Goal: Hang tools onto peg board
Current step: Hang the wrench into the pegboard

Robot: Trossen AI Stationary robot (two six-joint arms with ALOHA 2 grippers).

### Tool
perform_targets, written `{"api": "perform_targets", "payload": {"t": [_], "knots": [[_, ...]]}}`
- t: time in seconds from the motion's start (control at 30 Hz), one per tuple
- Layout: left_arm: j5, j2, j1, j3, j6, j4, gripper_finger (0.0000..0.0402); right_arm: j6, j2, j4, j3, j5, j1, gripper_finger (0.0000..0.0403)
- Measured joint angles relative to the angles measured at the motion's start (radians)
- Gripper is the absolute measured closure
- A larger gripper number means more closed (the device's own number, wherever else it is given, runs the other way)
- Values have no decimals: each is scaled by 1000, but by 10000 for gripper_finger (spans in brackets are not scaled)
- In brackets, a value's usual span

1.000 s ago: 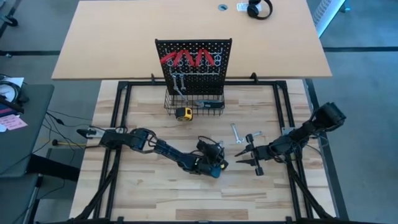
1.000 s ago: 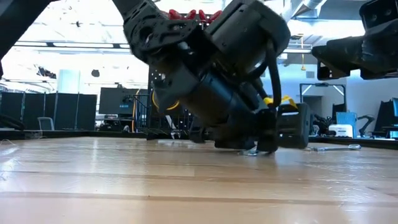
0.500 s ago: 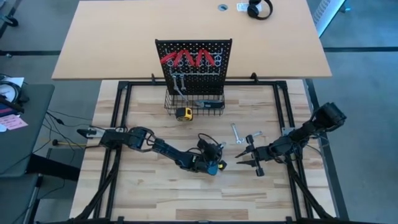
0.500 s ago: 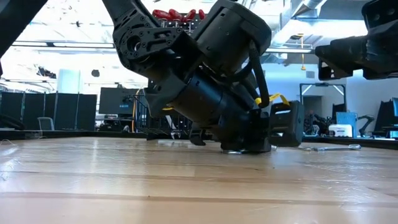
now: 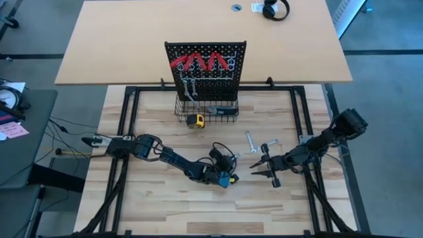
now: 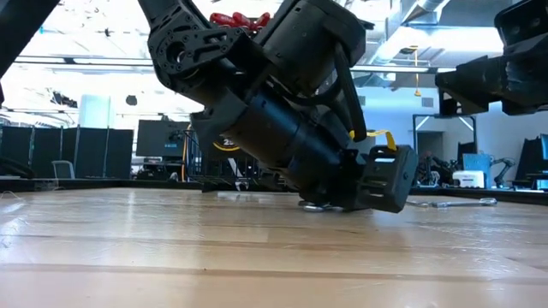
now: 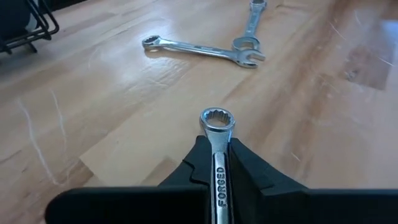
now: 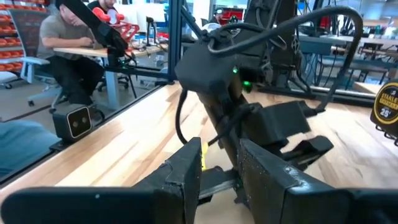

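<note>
Left gripper (image 7: pixel 214 163) is clamping tight on a polished steel ring-end wrench (image 7: pixel 217 146) stamped "FORGED", low on the wooden table (image 7: pixel 112 99). Right gripper (image 5: pixel 259 167) is hovering nearby, fingers seemingly part-open, empty. Yellow tape measure (image 8: pixel 387 104) is reading maybe "STANLEY 25'". Perforated black peg board (image 5: pixel 206 69) is standing behind.

Bare table (image 5: pixel 165 198) lies open around the left gripper (image 5: pixel 228 177). Two loose wrenches (image 5: pixel 261 143) and the right gripper (image 5: pixel 254 168) stand just beside it, leaving passage toward the peg board (image 5: pixel 205 69) open.
</note>
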Motion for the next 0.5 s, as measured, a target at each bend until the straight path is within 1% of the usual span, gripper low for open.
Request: {"api": "perform_targets", "payload": {"t": [0.17, 0.3, 0.5], "knots": [[-5, -1, -12, 0, 5, 14, 386, 11, 0, -6, 0, 0, 0, 283], [-3, -4, -28, 0, 40, 54, 386, 18, 0, -8, 0, 0, 0, 283], [-18, -76, -42, 0, 126, 53, 386, 20, 0, -16, 2, 0, 0, 283]]}}
